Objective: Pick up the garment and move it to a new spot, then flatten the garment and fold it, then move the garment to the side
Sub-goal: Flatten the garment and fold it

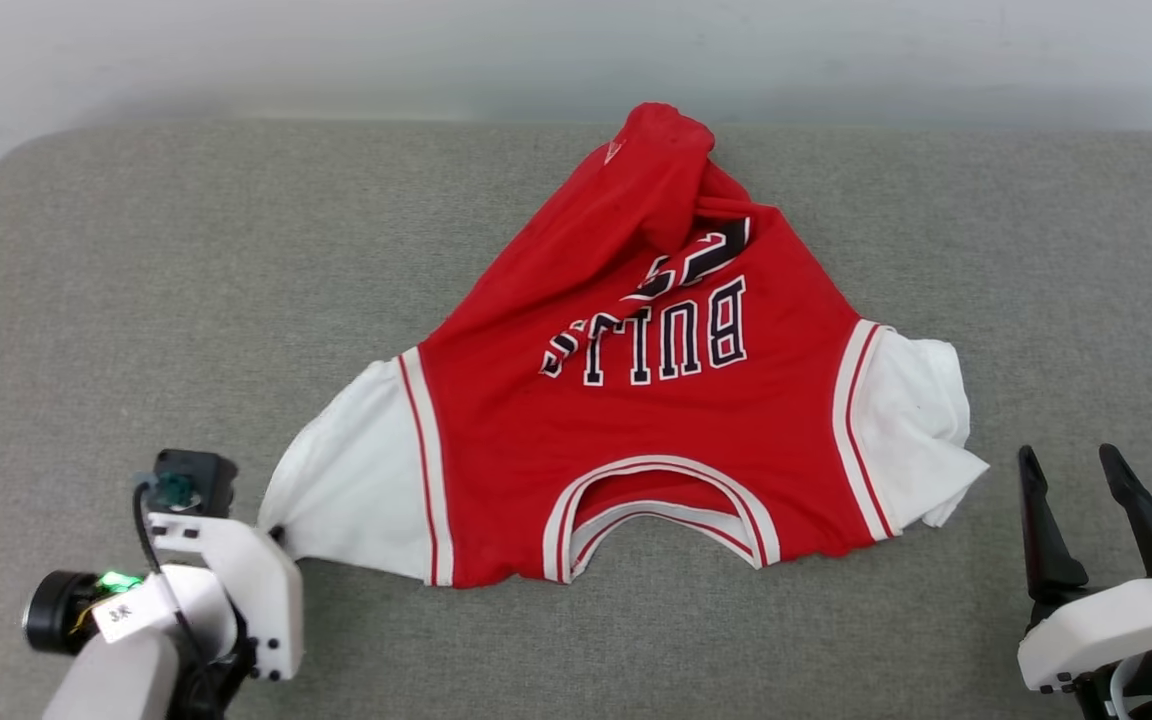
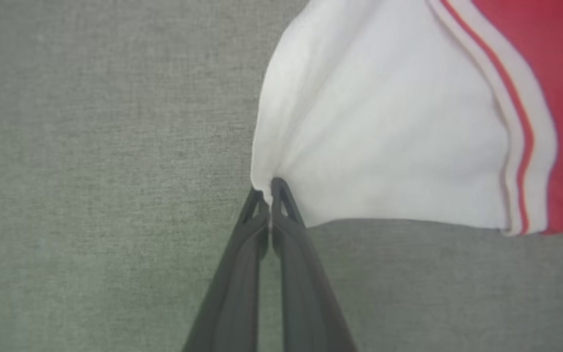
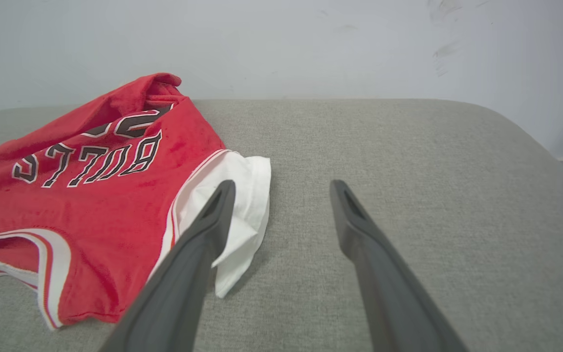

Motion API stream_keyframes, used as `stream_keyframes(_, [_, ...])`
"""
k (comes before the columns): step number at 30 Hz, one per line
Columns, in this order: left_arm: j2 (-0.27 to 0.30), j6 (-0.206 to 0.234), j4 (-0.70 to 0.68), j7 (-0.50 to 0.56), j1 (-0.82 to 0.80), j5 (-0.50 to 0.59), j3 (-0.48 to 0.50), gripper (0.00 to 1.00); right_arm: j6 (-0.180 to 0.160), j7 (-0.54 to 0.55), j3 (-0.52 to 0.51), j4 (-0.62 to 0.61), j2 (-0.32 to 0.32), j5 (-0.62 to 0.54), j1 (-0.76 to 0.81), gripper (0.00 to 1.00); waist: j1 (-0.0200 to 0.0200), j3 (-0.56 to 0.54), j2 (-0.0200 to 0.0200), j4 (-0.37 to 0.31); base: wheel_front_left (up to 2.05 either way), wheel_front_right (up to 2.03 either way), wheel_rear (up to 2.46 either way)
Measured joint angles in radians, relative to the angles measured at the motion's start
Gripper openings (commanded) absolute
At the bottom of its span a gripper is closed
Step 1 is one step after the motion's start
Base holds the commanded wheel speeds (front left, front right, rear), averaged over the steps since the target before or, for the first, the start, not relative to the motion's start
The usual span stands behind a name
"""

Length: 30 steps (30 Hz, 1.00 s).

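Left claw tight on white sleeve corner of crumpled red garment (right claw wide)

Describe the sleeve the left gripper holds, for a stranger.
A grey cushion carries a red shirt. The sleeve is the white one on the robot's left, its corner pinched by the shut left gripper; the other sleeve lies free.

The head camera looks down over the whole worktop; each wrist camera shares one garment sleeve, left close overhead, right low.
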Motion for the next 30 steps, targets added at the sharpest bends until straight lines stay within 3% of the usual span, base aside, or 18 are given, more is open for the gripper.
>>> stream_keyframes(8, [-0.073,-0.022,-0.049,-0.314,-0.043,0.073,-0.053,1.00,0.000,0.086,-0.012,-0.011,-0.053,0.009,-0.002,1.00,0.0000,-0.019,0.0000,0.053,0.00,0.00,0.00])
stream_keyframes(15, [-0.131,-0.057,-0.088,-0.718,-0.069,0.176,-0.123,1.00,0.000,0.326,0.027,-0.049,-0.191,0.093,-0.034,1.00,0.0000,-0.033,0.0000,0.114,0.00,0.00,0.00])
stream_keyframes(22, [-0.235,-0.052,-0.207,-0.760,-0.044,0.223,-0.111,1.00,0.000,0.734,0.025,-0.047,-0.261,0.225,-0.152,1.00,0.0000,-0.021,0.0000,0.157,0.00,0.00,0.00])
stream_keyframes(23, [-0.251,-0.070,-0.230,-0.762,-0.020,0.258,-0.112,1.00,0.000,0.906,0.054,-0.028,-0.325,0.229,-0.191,1.00,0.0000,-0.010,0.0000,0.176,0.00,0.00,0.00])
stream_keyframes(30, [-0.290,-0.104,-0.236,-0.762,-0.013,0.283,-0.109,1.00,0.000,1.096,0.057,0.046,-0.369,0.223,-0.277,1.00,0.0000,0.018,0.0000,0.223,0.00,0.00,0.00])
